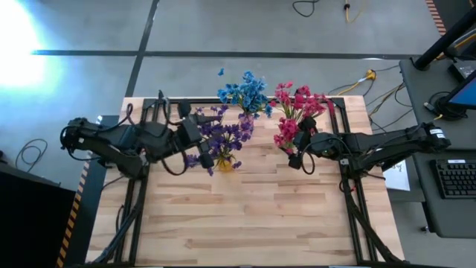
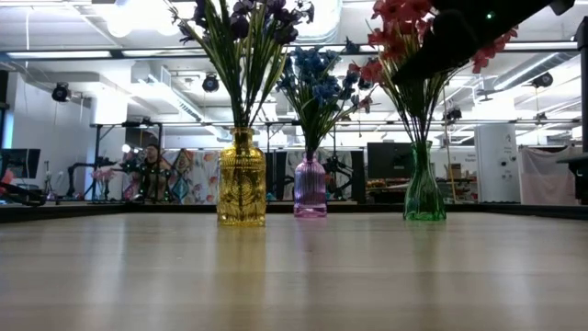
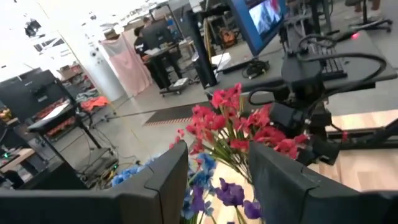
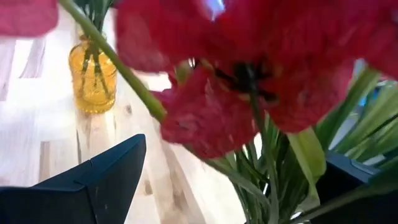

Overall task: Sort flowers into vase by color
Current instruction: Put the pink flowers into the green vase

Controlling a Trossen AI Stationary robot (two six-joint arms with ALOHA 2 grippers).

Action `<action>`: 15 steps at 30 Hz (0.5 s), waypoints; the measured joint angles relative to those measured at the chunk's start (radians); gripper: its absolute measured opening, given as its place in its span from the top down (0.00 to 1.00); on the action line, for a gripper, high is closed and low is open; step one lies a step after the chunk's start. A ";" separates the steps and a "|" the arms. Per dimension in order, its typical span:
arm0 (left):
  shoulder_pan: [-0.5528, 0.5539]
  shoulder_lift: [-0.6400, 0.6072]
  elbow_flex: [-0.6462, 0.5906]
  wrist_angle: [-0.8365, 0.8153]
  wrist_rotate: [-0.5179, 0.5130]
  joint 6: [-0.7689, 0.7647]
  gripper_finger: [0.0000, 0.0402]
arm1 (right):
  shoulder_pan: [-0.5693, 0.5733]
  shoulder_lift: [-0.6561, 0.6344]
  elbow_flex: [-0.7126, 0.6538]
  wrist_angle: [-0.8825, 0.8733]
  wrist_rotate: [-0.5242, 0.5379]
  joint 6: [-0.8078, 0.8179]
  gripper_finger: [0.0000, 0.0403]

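Three bunches stand in vases along the table's far side. Purple flowers (image 1: 219, 134) are in a yellow vase (image 2: 242, 179), blue flowers (image 1: 245, 93) in a purple vase (image 2: 310, 188), and red-pink flowers (image 1: 297, 104) in a green vase (image 2: 424, 188). My left gripper (image 1: 195, 138) is partly closed, level with the purple blooms on their left side (image 3: 219, 180). My right gripper (image 1: 297, 149) is open at the red-pink bunch. In the right wrist view (image 4: 230, 186) its fingers stand on either side of the green stems (image 4: 267, 174), with red blooms close to the lens.
Bare wooden tabletop (image 1: 253, 216) stretches across the near half. Black frame rails (image 1: 349, 201) run along both sides. Cables (image 1: 372, 78) lie on the floor past the far edge. The right arm (image 3: 311, 118) shows beyond the flowers, and people (image 2: 147, 170) stand in the room behind.
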 joint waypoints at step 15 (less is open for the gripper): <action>0.047 -0.006 0.052 -0.018 0.293 0.081 0.62 | 0.000 0.000 0.001 0.008 0.039 -0.090 0.11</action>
